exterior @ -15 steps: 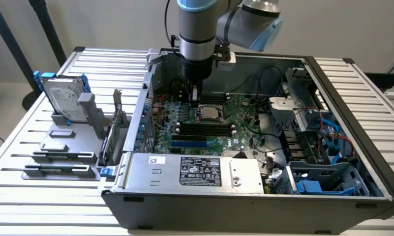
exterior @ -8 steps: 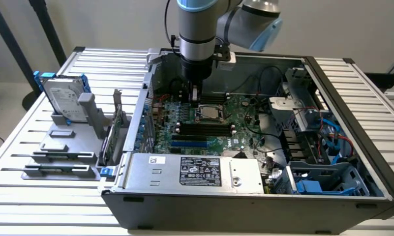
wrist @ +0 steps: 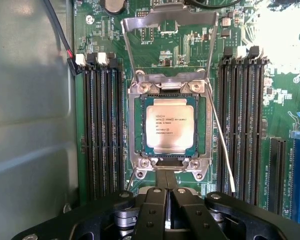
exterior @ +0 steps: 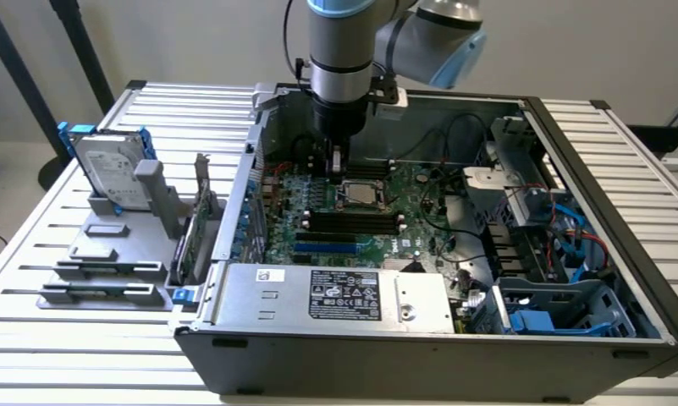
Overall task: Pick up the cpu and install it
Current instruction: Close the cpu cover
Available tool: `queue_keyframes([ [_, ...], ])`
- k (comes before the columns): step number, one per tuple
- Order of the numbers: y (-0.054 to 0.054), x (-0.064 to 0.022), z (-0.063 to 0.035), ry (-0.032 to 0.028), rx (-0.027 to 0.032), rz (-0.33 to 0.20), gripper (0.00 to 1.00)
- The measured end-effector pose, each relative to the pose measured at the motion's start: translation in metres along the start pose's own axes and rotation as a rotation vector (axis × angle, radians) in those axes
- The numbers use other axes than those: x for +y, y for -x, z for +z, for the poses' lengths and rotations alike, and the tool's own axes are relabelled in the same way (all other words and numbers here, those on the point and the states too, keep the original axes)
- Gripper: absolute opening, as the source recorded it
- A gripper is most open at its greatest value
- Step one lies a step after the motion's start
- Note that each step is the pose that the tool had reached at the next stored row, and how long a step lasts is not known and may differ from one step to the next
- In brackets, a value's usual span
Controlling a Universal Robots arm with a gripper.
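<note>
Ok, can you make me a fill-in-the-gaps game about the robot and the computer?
1. The cpu lies flat in its ____ on the motherboard.
2. The metal hold-down plate is ____, not closed over the chip.
3. The gripper has its fingers ____, with nothing between them.
4. The hard drive stands upright in a ____ frame.

Missing words: socket; open; shut; blue.

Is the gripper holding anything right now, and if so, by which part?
Nothing is held. The gripper is shut with nothing in it, just beside the socket, and the cpu lies flat in that socket, free of it.
</note>
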State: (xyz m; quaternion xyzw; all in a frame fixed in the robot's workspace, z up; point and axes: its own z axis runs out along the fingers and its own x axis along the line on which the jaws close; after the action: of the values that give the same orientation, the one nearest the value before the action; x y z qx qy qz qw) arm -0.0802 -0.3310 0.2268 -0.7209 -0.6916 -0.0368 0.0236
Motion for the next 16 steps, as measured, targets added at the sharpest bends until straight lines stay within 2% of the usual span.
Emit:
queue_keyframes([
  [4, 0.003, 0.0109, -0.0121, -0.0110, -0.0005, 0.001, 0.11],
  [8, 0.005, 0.0260, -0.0214, -0.0198, -0.0009, 0.002, 0.11],
  [13, 0.008, 0.0477, -0.0304, -0.0265, -0.0011, 0.002, 0.11],
  [16, 0.008, 0.0614, -0.0359, -0.0282, -0.0006, 0.002, 0.11],
])
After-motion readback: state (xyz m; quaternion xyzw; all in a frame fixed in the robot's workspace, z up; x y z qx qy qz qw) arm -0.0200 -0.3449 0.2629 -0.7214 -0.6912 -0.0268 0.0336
